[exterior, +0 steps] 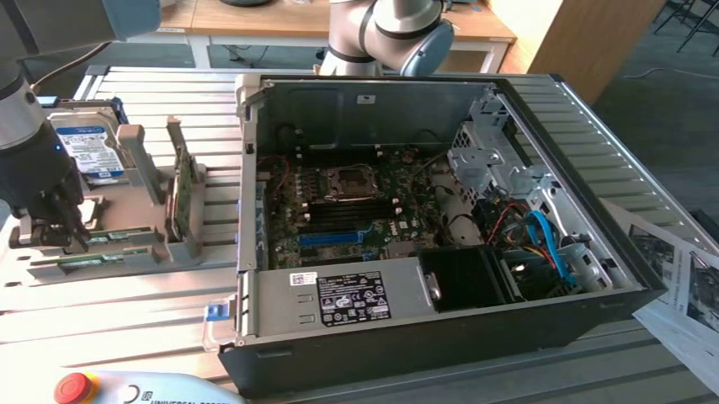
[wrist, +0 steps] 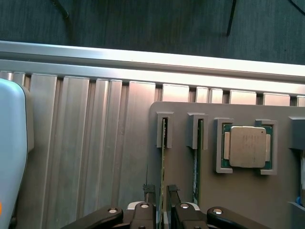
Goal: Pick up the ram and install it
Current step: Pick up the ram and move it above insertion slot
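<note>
Two ram sticks stand on edge in slots of a grey holder (wrist: 238, 191). In the wrist view the nearer ram (wrist: 163, 162) runs straight between the fingertips of my gripper (wrist: 162, 202), and the other ram (wrist: 196, 162) lies one slot over. The gripper is open, with one finger (wrist: 149, 200) on each side of the stick and a thin gap showing. In the exterior view the gripper (exterior: 56, 231) hangs low over the holder (exterior: 135, 252) at the exterior view's left, beside a green ram strip (exterior: 113, 238).
An open computer case (exterior: 540, 328) with its motherboard (exterior: 337, 210) stands in the middle of the slatted metal table (exterior: 124, 311). The holder also carries a blue-labelled hard drive (exterior: 90, 151), an upright expansion card (exterior: 180, 194) and a processor chip (wrist: 247, 146). A pendant with a red button (exterior: 74, 387) lies at the front.
</note>
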{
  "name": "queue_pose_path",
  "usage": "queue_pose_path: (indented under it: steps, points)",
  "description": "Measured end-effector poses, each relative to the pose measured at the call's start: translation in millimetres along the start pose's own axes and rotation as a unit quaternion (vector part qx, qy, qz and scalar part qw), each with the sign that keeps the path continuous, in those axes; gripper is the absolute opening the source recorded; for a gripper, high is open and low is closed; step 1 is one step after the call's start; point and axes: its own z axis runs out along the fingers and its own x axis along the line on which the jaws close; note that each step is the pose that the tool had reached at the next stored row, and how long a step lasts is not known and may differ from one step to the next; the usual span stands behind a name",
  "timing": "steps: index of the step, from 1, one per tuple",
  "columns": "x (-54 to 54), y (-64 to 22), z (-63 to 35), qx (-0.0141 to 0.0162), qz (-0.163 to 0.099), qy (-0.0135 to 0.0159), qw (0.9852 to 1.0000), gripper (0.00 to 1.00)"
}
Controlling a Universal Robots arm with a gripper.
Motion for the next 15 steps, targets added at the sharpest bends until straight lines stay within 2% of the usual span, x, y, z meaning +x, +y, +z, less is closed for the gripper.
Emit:
queue_pose_path:
  steps: [2, 7, 15]
  points:
    - [0.0, 0.1, -0.1, 0.0007, 0.0, 0.0001, 1.0, 0.24]
    - [0.0, 0.1, 0.1, 0.01, 0.0, 0.0007, 0.9999, 0.24]
    - [0.0, 0.1, 0.1, 0.0101, 0.0, 0.0007, 0.9999, 0.24]
